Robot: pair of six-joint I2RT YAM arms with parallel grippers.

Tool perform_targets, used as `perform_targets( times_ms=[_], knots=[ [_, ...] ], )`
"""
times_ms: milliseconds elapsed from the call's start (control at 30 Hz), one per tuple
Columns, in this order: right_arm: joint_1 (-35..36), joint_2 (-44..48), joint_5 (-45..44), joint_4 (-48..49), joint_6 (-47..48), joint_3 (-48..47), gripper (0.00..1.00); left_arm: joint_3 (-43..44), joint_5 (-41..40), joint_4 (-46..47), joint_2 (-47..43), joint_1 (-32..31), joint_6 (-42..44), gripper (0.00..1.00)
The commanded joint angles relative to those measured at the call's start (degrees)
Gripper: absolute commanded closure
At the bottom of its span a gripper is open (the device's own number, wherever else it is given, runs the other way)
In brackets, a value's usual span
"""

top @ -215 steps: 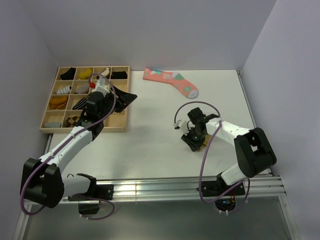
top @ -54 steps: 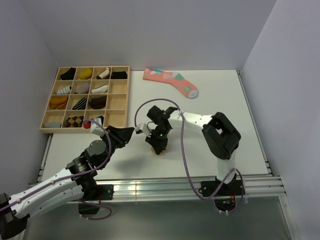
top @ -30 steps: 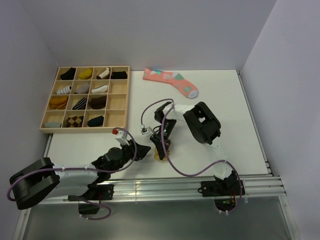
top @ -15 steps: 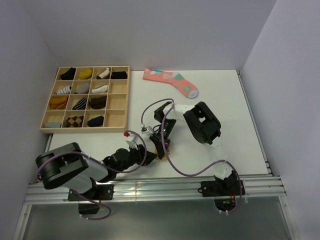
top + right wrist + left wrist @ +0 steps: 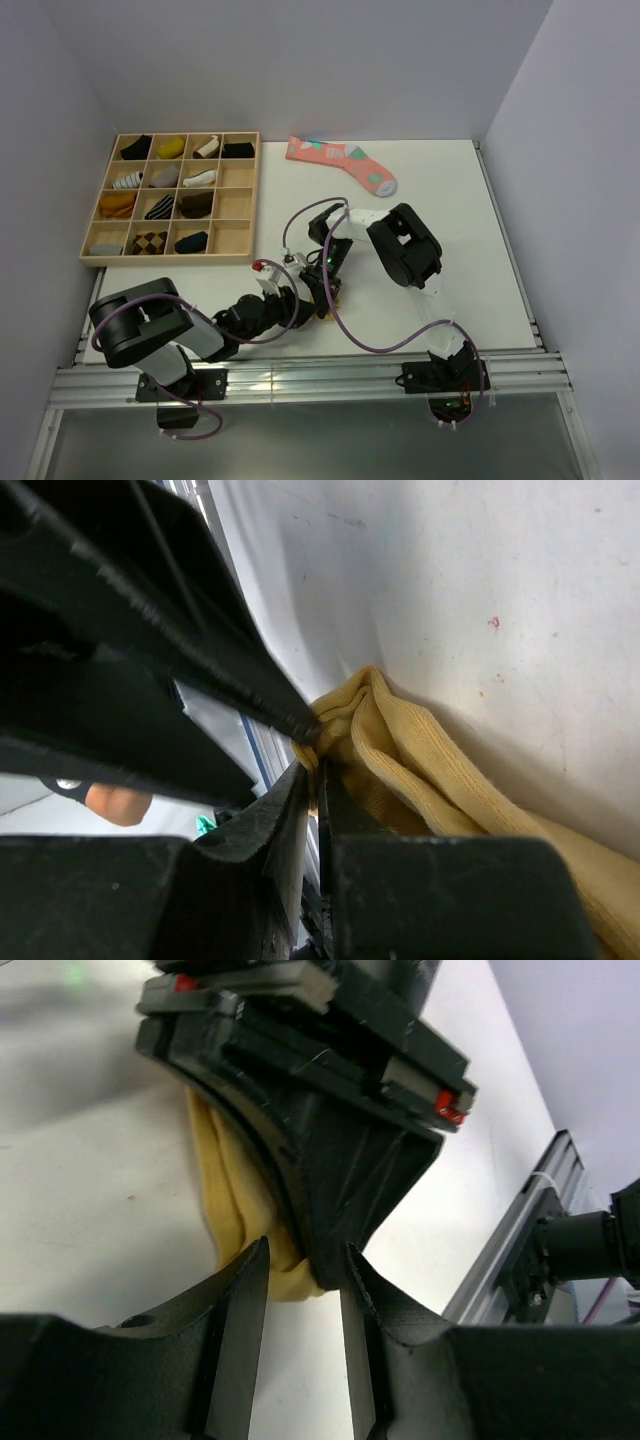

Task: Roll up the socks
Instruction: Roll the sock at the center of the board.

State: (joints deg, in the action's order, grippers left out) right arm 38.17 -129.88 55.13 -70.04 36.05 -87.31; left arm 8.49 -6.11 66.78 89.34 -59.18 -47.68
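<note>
A mustard-tan sock (image 5: 330, 300) lies bunched on the white table near the front, just left of centre. My right gripper (image 5: 322, 292) points down onto it. In the right wrist view that gripper (image 5: 318, 770) is shut on a folded edge of the sock (image 5: 450, 780). My left gripper (image 5: 312, 303) lies low on the table beside it. In the left wrist view its jaws (image 5: 303, 1255) stand open, one on each side of the sock's end (image 5: 235, 1210) and the right gripper's tip (image 5: 330, 1160). One left finger (image 5: 200, 645) reaches the fold.
A wooden compartment tray (image 5: 248, 200) holding several rolled socks stands at the back left. A long pink patterned sock (image 5: 345, 165) lies at the back centre. The aluminium rail (image 5: 300, 375) runs along the front edge, close in front of the grippers.
My left gripper has come down and toward the front until its jaws stand around the sock's end and the right gripper's tip. The right gripper has moved left and shut on the sock.
</note>
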Motion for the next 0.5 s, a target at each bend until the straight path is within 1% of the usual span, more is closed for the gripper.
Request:
perform_targets(
  times_ms=[0,233,333,467],
  knots=[
    [-0.82,2.0,0.59,0.08,-0.02,0.12,0.88,0.74,-2.5,-1.74,-1.89,-0.32,0.92,0.61],
    [-0.91,1.57,0.24,0.78,-1.07,0.03,0.88,-0.49,-3.3,-4.91,-4.44,-0.41,1.54,0.6],
    [-0.91,1.48,0.15,0.61,-1.25,-0.23,0.88,0.64,-2.16,-5.7,-3.65,-0.41,2.68,0.59],
    [-0.91,1.74,0.06,0.7,-1.51,-0.14,0.88,1.79,-2.59,-7.28,-1.81,-0.41,3.3,0.59]
  ],
)
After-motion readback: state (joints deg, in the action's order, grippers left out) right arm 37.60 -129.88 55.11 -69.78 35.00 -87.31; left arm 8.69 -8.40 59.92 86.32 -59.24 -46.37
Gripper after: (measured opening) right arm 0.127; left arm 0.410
